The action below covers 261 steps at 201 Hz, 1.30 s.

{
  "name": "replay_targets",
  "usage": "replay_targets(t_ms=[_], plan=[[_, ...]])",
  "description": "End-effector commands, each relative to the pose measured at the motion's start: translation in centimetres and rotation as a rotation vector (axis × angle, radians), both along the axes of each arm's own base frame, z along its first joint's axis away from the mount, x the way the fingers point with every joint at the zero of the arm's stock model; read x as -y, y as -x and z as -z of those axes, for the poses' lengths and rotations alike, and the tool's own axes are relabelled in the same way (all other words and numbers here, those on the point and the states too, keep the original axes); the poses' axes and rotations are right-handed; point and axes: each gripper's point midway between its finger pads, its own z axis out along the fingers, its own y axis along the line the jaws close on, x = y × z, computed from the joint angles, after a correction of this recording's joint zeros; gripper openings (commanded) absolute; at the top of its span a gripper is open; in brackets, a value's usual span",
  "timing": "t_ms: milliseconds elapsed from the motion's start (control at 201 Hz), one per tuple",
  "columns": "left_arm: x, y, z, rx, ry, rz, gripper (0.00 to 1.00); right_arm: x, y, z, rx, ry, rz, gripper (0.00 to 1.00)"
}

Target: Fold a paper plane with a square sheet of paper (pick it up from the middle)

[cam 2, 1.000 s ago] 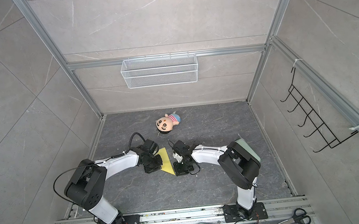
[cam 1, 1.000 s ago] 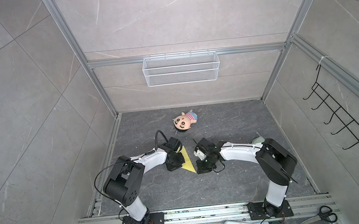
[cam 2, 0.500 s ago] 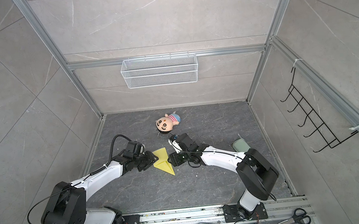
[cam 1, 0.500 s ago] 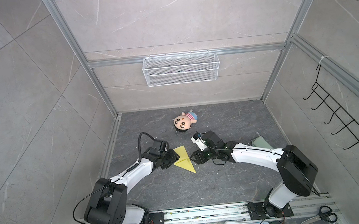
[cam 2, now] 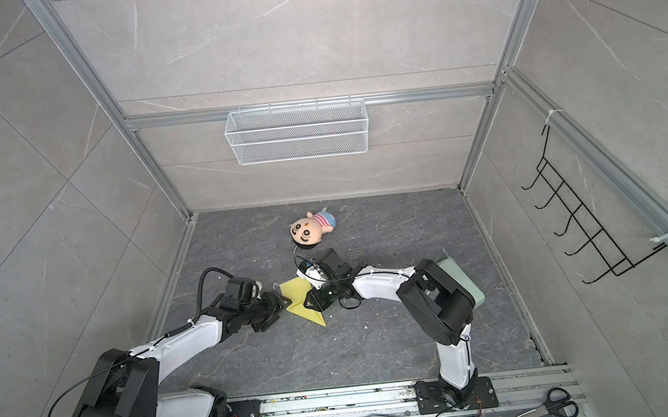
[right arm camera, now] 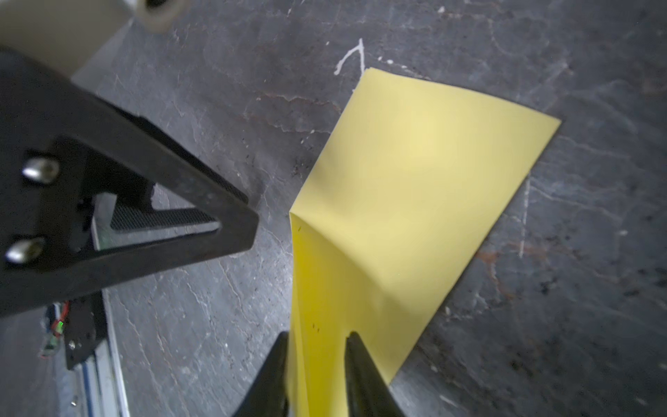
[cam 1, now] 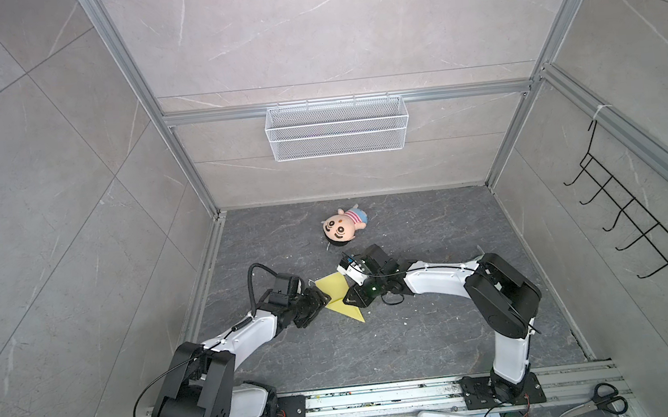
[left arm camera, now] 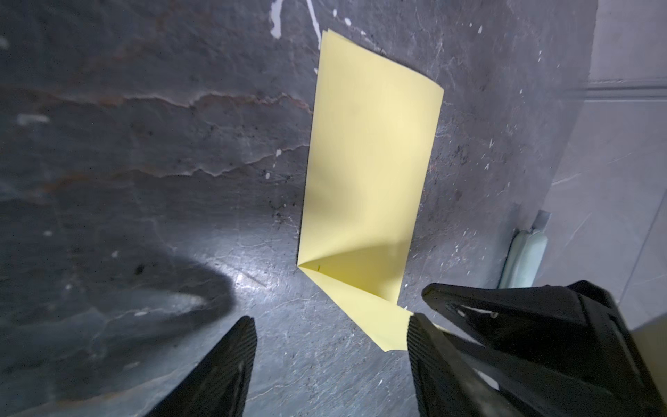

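Note:
The yellow sheet of paper lies folded on the dark floor, with a pointed end toward the front. My left gripper stands open at its left edge, with bare floor between the fingers and one finger beside the paper's corner. My right gripper is at the paper's right side. It is partly open, closing on a raised fold of the paper, which runs up between its fingertips. The rest of the paper lies flat.
A plush doll lies just behind the grippers. A pale green pad sits on the floor behind the right arm. A wire basket hangs on the back wall, and a hook rack hangs on the right wall. Scissors lie on the front rail.
My left gripper has opened and drawn back to the paper's left edge. My right gripper swung away toward the doll, then came back and is now closing on the paper's right side.

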Motion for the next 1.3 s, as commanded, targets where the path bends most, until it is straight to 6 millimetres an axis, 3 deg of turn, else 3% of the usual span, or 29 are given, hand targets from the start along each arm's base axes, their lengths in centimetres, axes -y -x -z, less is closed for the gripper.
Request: replay_targets(t_ms=[0, 115, 339, 518, 811, 1026, 1294], plan=[[0.6, -0.5, -1.5, 0.061, 0.070, 0.016, 0.74, -0.9, -0.6, -0.7, -0.005, -0.073, -0.038, 0.13], [1.3, -0.5, -2.0, 0.112, 0.110, 0.059, 0.81, -0.7, -0.9, -0.9, -0.046, -0.134, -0.038, 0.04], [2.9, -1.1, -2.5, 0.175, 0.200, 0.124, 0.84, 0.1, -2.0, -0.1, -0.152, -0.221, 0.015, 0.05], [3.5, -1.8, -2.1, 0.175, 0.211, 0.142, 0.83, 1.2, -3.1, 2.0, -0.203, -0.178, 0.091, 0.07], [4.1, -2.7, -1.6, 0.170, 0.219, 0.158, 0.73, 2.4, -3.8, 4.0, -0.228, -0.091, 0.161, 0.15], [4.3, -3.2, -1.0, 0.160, 0.211, 0.164, 0.57, 3.0, -3.9, 5.1, -0.231, -0.043, 0.185, 0.10], [4.4, -3.7, -0.2, 0.138, 0.198, 0.164, 0.49, 3.2, -3.9, 5.5, -0.237, -0.026, 0.191, 0.10]])
